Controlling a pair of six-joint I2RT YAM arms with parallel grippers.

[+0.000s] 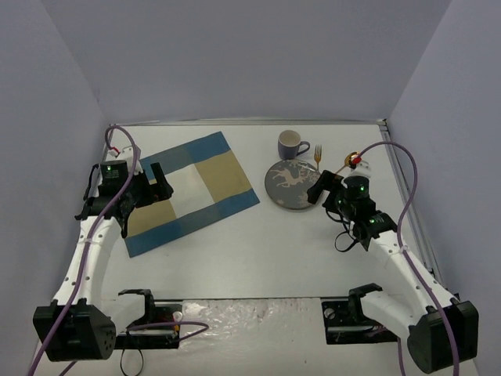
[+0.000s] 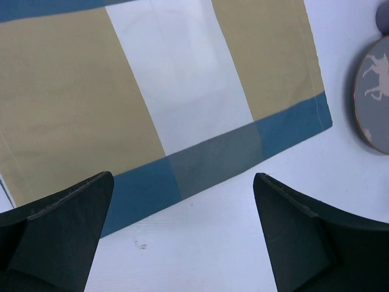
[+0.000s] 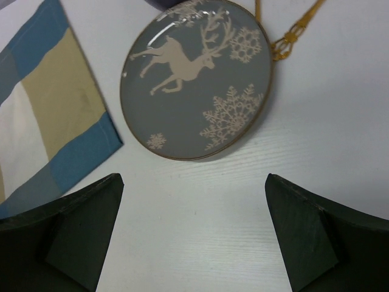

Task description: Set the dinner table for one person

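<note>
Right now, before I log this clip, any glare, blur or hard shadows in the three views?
Right wrist: small glare streaks along the upper left rim of the plate, deer pattern sharp. Left wrist: the placemat evenly lit, slightly soft, no glare. Top external: diffuse light, only faint shadows on the dinner table, no blur.

We're looking into a robot lab cell here, not anyone's dining room. The dinner table (image 1: 258, 258) is a bare white slab boxed in by blank grey walls (image 1: 235, 55) on three sides. The left arm (image 1: 86, 251) and right arm (image 1: 407, 274) are bolted at its near edge, trailing purple cables (image 1: 412, 185). Only a placemat (image 1: 192, 192), plate (image 1: 291, 185), mug and cutlery look homely.
</note>
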